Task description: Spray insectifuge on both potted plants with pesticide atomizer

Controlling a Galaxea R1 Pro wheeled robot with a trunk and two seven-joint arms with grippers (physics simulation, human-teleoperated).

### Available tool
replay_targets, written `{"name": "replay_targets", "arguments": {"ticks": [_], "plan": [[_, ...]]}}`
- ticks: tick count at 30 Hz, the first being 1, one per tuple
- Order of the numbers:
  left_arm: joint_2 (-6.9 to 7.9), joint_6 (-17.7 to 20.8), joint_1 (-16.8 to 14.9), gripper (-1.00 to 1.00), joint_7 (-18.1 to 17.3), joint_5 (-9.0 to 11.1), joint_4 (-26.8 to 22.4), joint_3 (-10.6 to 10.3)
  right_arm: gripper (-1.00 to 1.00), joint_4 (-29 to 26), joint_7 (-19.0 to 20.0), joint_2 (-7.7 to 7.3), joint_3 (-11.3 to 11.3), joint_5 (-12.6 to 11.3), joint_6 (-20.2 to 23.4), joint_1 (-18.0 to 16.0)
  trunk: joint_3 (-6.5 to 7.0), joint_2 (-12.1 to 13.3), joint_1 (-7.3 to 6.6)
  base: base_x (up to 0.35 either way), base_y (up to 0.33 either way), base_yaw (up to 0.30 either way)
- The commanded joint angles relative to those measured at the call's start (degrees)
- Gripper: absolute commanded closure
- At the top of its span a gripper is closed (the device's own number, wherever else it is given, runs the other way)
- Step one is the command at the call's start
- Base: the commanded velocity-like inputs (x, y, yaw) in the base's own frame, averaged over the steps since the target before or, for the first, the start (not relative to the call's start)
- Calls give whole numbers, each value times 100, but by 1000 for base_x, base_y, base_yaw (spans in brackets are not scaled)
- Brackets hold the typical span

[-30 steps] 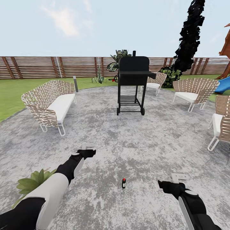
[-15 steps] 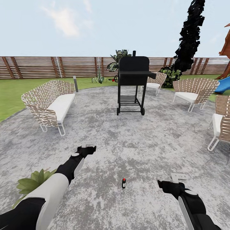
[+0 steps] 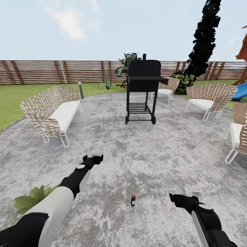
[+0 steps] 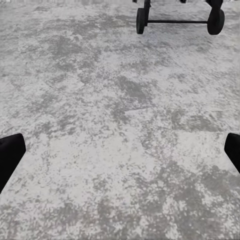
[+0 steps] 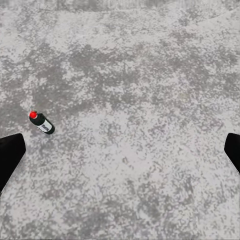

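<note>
Dark green-black with a white label band and a red cap, the pesticide atomizer (image 3: 133, 200) stands upright on the mottled grey paved patio (image 3: 154, 144), small and cylindrical, between my 2 arms and nearer my right one. In my right wrist view the pesticide atomizer (image 5: 41, 122) sits apart from my fingers, off toward one side of the speckled stone.

My right gripper (image 3: 181, 198) hangs above the paving well to the right of the bottle, holding nothing; its black fingertips (image 5: 10, 155) sit at the far edges of the wrist view, so the jaws are spread wide. My left gripper (image 3: 94, 160) reaches out ahead over bare paving, well apart from the bottle, and its fingertips (image 4: 11, 156) are spread just as wide, with nothing between them.

By my left arm, on the paving, a potted plant (image 3: 29, 200) shows as a low rosette of pointed green leaves.

Farther out, a black boxy grill (image 3: 142, 90) stands on a thin frame with 2 wheels. A woven lattice sofa (image 3: 51, 113) with white cushions curves to its left, and matching woven chairs (image 3: 207, 97) sit to the right. A brown slatted fence (image 3: 61, 72) runs behind the grass (image 3: 13, 103).
</note>
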Motion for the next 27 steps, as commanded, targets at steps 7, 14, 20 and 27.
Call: {"name": "replay_targets", "arguments": {"ticks": [7, 14, 20, 27], "plan": [[0, -4, 8, -100, 3, 3, 0, -7, -100, -6, 4, 2, -7, -10, 28, -3, -73, 99, 3, 283, -164, 0], [0, -17, 67, -100, 3, 13, -41, 1, -100, -6, 3, 4, -5, -10, 28, -3, -109, 99, 3, 202, -190, 0], [0, -19, 78, -100, 3, 21, -45, 5, -100, -6, 0, 11, -4, -10, 28, -3, -117, 99, 3, 21, -23, 0], [0, -20, 87, -100, 3, 47, -44, 17, -100, -6, 2, 4, -9, -10, 28, -3, -167, 99, 3, 1, -1, 0]]}}
